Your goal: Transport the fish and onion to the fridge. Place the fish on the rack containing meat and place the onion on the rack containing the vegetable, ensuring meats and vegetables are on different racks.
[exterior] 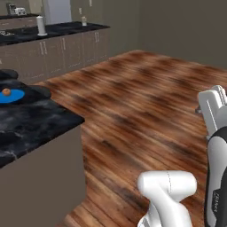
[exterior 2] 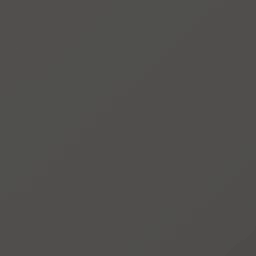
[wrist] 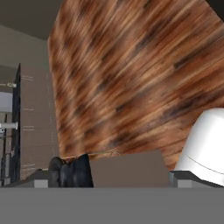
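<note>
Close by on the left, a dark marbled counter (exterior: 31,128) carries a round blue plate (exterior: 11,95) toward its far edge, and the small orange-brown onion (exterior: 6,91) sits on that plate. Beyond it, bare wooden floor (exterior: 142,102) runs to a far row of grey cabinets (exterior: 62,51), where a white roll (exterior: 41,25) stands upright on the dark worktop. Over the floor, the gripper (wrist: 113,178) hangs with its fingers spread wide and nothing between them.

A blue plate (exterior: 11,96) rests on the black marble desk (exterior: 31,126) at left; wooden floor (exterior: 146,97) spreads right.
</note>
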Available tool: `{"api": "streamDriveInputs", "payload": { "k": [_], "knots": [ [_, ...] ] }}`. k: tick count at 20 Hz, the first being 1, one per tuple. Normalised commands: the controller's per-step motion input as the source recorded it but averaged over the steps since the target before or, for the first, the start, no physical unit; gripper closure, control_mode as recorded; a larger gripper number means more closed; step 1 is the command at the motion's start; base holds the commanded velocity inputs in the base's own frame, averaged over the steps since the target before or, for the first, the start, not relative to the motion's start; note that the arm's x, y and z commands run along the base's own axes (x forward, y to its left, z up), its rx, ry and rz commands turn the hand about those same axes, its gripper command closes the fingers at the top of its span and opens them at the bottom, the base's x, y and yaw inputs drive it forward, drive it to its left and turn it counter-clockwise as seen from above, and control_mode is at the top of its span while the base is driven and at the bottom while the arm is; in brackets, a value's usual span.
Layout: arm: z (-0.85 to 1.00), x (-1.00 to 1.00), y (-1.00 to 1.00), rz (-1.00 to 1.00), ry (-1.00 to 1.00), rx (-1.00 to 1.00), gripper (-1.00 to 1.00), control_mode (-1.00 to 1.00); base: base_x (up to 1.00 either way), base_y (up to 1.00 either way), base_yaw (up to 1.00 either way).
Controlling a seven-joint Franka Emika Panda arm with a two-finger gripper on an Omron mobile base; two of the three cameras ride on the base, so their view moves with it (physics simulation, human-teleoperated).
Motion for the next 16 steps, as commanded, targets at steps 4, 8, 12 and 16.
{"api": "streamDriveInputs", "payload": {
  "k": [4, 8, 12, 16],
  "knots": [
    [0.00, 0.00, 0.00, 0.00, 0.00, 0.00, -1.00, 1.00, 0.58, -1.00, 0.37],
    [0.00, 0.00, 0.00, 0.00, 0.00, 0.00, -1.00, 1.00, 0.56, -1.00, 0.38],
    [0.00, 0.00, 0.00, 0.00, 0.00, 0.00, -1.00, 1.00, 0.55, -1.00, 0.43],
    [0.00, 0.00, 0.00, 0.00, 0.00, 0.00, -1.00, 1.00, 0.56, -1.00, 0.48]
  ]
}}
